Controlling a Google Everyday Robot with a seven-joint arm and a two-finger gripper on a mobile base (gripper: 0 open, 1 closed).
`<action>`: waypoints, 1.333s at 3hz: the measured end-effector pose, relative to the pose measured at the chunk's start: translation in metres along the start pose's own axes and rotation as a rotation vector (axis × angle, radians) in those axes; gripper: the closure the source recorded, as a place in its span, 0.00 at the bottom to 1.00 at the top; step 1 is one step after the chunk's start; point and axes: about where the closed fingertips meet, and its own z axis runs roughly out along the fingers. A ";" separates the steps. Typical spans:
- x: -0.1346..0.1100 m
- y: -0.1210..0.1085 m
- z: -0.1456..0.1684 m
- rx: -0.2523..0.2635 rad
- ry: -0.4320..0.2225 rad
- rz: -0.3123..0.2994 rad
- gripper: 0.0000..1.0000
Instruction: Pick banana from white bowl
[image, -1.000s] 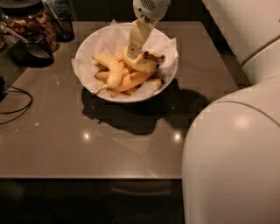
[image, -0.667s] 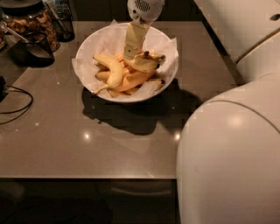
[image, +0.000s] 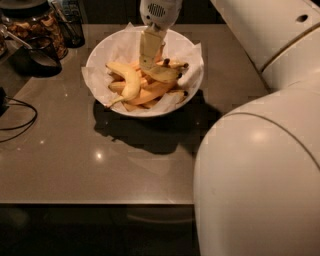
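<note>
The white bowl (image: 100, 55), lined with crinkled white paper, stands at the back middle of the dark table and holds several bananas. The pale-yellow banana (image: 164, 74) lies across the top of the pile, its black tip toward the right rim. A more sharply bent yellow banana (image: 128, 81) with a thin stem lies to its left. Duller orange bananas (image: 152, 93) lie beneath. My gripper (image: 147, 64) reaches down from the top into the bowl. Its end is at the left end of the pale-yellow banana, touching or just above it.
A glass jar of snacks (image: 37, 25) and a dark cup with a spoon (image: 37, 55) stand at the back left. A black cable (image: 17, 117) lies at the left edge. My white arm body (image: 260, 170) fills the right foreground. The table's front edge (image: 95, 202) runs low.
My gripper has shifted slightly left over the bowl. The arm body in the foreground has swung further left. The bananas have not moved.
</note>
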 end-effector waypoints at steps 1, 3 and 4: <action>-0.001 0.000 0.004 -0.005 0.007 -0.005 0.43; -0.002 -0.006 0.018 -0.023 0.032 -0.008 0.43; -0.003 -0.009 0.026 -0.033 0.042 -0.009 0.44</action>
